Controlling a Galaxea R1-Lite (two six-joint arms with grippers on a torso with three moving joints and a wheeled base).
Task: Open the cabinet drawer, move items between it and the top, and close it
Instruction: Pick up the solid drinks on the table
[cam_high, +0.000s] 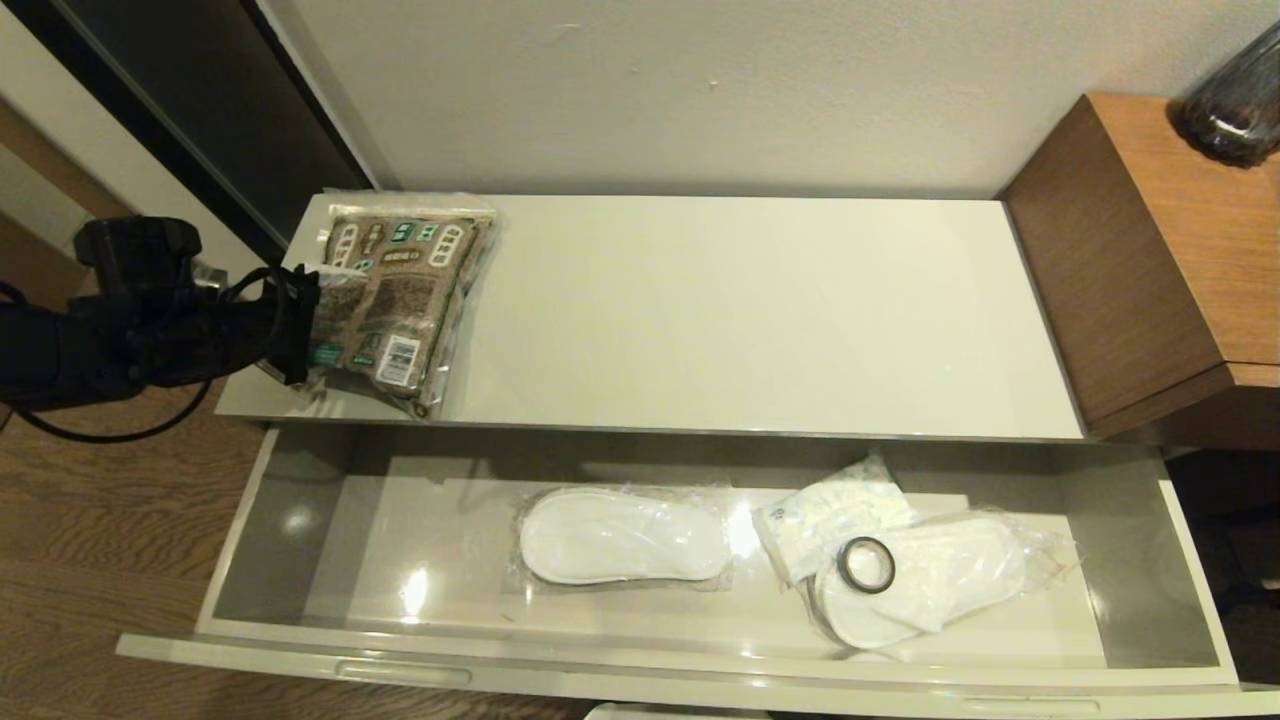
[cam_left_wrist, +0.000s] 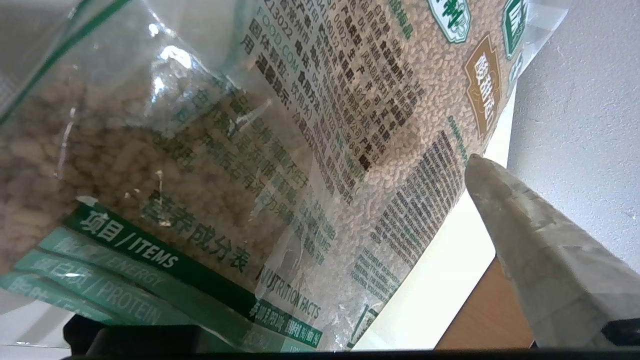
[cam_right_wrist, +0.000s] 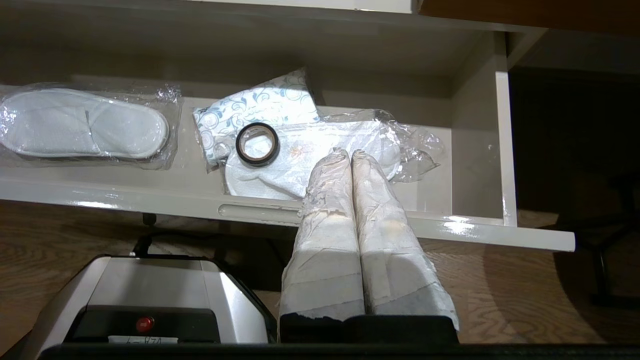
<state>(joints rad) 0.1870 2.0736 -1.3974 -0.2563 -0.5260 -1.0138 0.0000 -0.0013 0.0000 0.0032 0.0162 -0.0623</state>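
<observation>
One packet is lying on the top, its left edge sitting between the widely parted fingers of the left gripper, ungripped. Its label is reading "ITEMS", "PROTEIN", "NUTRITION FACTS". The right gripper is hanging pressed together before the cabinet drawer, holding nothing.

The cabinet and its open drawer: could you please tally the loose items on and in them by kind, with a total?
Brown-and-green packet, on the top: 1
Wrapped slipper pairs, in the drawer: 2
White patterned sachet, in the drawer: 1
Black tape roll, on the right-hand slipper pair: 1
Total: 5
</observation>
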